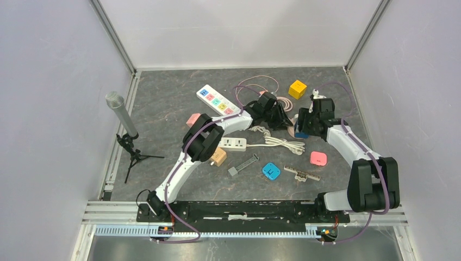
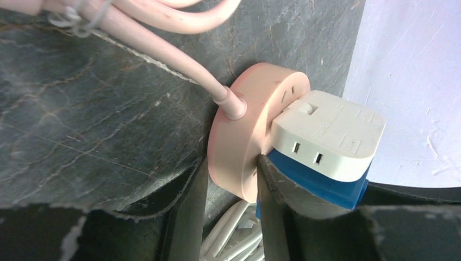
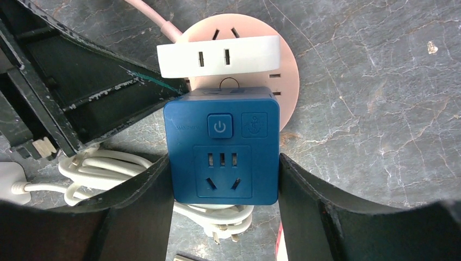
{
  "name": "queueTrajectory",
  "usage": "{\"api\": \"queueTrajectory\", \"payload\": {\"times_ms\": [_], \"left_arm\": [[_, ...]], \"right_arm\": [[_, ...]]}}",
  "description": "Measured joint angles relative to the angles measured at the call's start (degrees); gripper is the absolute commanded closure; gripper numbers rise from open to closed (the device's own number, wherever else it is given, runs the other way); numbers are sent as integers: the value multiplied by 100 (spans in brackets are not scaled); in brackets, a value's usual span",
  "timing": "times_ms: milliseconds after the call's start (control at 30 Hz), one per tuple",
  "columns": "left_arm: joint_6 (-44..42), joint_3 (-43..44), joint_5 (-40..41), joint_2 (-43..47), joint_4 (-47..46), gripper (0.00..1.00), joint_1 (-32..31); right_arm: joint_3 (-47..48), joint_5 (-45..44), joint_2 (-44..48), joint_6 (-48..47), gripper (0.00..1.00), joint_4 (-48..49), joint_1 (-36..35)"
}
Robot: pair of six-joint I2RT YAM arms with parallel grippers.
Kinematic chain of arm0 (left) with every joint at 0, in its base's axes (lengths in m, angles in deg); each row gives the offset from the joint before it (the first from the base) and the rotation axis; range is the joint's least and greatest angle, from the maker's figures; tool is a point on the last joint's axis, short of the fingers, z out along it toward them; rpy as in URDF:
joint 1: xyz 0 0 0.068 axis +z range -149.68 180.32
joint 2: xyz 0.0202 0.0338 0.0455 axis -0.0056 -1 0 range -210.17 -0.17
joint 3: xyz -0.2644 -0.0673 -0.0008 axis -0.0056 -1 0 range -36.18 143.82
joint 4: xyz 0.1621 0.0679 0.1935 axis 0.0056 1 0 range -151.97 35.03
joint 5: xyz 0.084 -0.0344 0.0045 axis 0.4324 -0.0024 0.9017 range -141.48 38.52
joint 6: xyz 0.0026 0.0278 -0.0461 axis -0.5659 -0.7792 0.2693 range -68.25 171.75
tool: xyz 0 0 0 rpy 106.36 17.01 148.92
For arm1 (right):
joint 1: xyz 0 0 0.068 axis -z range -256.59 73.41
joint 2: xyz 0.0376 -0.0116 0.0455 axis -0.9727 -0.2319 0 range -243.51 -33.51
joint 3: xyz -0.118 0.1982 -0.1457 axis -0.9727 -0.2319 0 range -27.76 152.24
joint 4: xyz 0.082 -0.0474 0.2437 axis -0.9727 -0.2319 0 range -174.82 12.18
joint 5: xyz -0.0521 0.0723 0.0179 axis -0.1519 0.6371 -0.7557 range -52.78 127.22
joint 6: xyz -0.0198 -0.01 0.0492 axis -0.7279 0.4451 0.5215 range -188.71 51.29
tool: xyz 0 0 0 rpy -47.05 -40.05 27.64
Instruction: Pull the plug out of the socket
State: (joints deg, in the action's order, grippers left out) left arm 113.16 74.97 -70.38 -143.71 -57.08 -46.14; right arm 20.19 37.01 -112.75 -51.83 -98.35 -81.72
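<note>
A round pink socket [image 2: 244, 136] with a pink cord is held tilted over the dark table. A white adapter [image 2: 326, 136] and a blue cube plug [image 3: 223, 147] are both plugged into its face. My left gripper [image 2: 231, 174] is shut on the pink socket, one finger on its back and one on its face beside the blue plug. My right gripper [image 3: 224, 174] is shut on the blue plug, with a finger flush on each side. In the top view the two grippers, left [image 1: 282, 117] and right [image 1: 304, 128], meet at the socket [image 1: 292, 130].
A coiled white cord [image 3: 108, 168] lies just under the blue plug. Round about are a white power strip [image 1: 217, 101], a yellow cube [image 1: 297, 88], a small white strip [image 1: 232, 143], a pink square adapter [image 1: 318, 158], a blue adapter [image 1: 271, 171] and a microphone stand [image 1: 122, 117].
</note>
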Motion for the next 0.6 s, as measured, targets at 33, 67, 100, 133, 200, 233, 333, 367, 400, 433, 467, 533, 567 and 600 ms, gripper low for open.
{"api": "queueTrajectory", "payload": {"times_ms": [33, 67, 100, 133, 200, 233, 333, 367, 400, 433, 467, 533, 567, 600], "left_arm": [[-20, 0, 2, 2, 11, 60, -20], [-50, 0, 15, 7, 13, 63, -33], [-63, -4, 26, 15, 20, 65, -39], [-76, -20, 26, 31, 20, 66, -39], [-109, -55, 28, 76, 44, 68, -39], [-118, -57, 35, 90, 70, 69, -44], [-131, -57, 57, 109, 144, 72, -55], [-133, -57, 63, 116, 166, 72, -57], [-133, -57, 68, 120, 190, 72, -57], [-136, -52, 72, 122, 219, 73, -57], [-138, -44, 76, 125, 243, 73, -57], [-177, 26, 81, 125, 374, 73, -57], [-208, 70, 83, 125, 466, 73, -57], [-236, 101, 85, 125, 531, 73, -59]], "right_arm": [[-26, -4, 15, -4, 92, 28, -2], [-44, -7, 31, -7, 95, 42, -2], [-96, -9, 70, -7, 98, 94, -2], [-140, -11, 103, -4, 100, 138, -2], [-258, -15, 197, 0, 100, 262, -2], [-299, -9, 232, 2, 100, 302, -2], [-358, 24, 291, 9, 100, 348, -2], [-358, 39, 291, 11, 100, 341, -2], [-358, 57, 291, 11, 100, 334, 0], [-354, 70, 291, 11, 100, 323, 0], [-350, 83, 291, 11, 100, 315, 0], [-337, 116, 291, 7, 100, 280, 4], [-328, 136, 291, 0, 100, 251, 2], [-323, 140, 291, -15, 100, 240, -2]]}}
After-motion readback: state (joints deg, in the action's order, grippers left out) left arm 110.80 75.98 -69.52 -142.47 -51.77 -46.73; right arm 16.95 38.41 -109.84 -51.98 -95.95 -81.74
